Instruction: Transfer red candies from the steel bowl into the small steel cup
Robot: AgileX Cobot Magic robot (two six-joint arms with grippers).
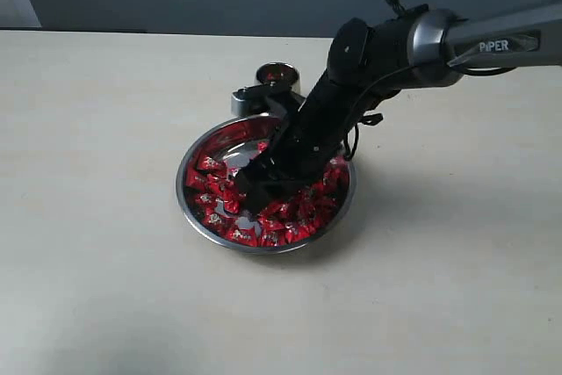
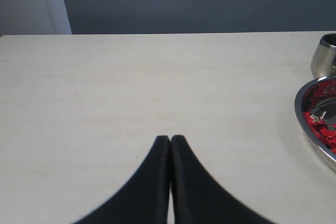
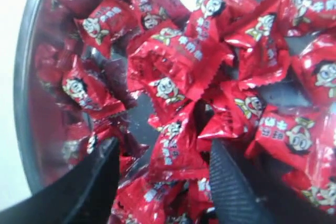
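Shiny red-wrapped candies (image 3: 173, 77): heaped in wide shallow steel bowl (image 1: 263, 250), beside small rounded steel cup (image 1: 277, 75). Right gripper (image 3: 165, 148): among candies, fingers spread. Left gripper (image 2: 170, 140): fingers pressed together, over pale table (image 2: 105, 87).

The arm (image 1: 494, 45) bears "PIPER"; print on the red candies (image 3: 168, 85) is in Chinese.

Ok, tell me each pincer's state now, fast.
Left pincer: shut, empty.
Right pincer: open, down among the red candies in the bowl.
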